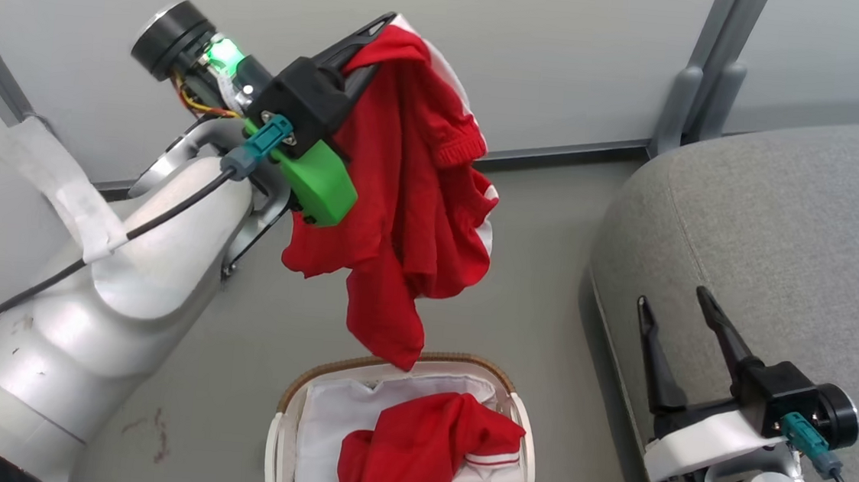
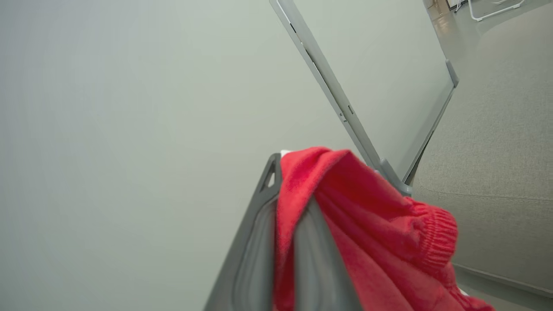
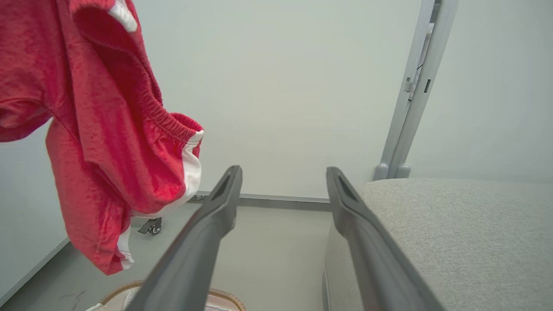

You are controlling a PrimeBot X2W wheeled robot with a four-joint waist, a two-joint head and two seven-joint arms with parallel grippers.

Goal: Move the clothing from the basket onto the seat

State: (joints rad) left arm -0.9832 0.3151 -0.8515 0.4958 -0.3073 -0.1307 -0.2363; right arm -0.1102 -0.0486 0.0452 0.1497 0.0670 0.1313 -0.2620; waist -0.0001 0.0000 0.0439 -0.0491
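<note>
My left gripper (image 1: 385,27) is raised high and shut on a bright red garment (image 1: 402,193) that hangs in folds, its lowest tip just above the basket (image 1: 285,413). The left wrist view has the red cloth (image 2: 371,224) pinched between the fingers of that gripper (image 2: 287,172). A second red garment with a white striped panel (image 1: 428,448) lies in the basket on the white liner (image 1: 332,409). My right gripper (image 1: 672,297) stands open and empty over the left edge of the grey seat (image 1: 783,223). From the right wrist, the hanging garment (image 3: 99,129) is left of the open gripper (image 3: 283,169), and the seat (image 3: 453,224) is on the right.
Pale wall panels stand behind, with a grey post (image 1: 700,71) at the seat's back corner. Grey floor (image 1: 534,280) separates basket and seat. A white taped strip (image 1: 59,173) crosses my left forearm. A small caster (image 3: 150,225) stands by the wall. The basket rim (image 3: 125,287) shows low.
</note>
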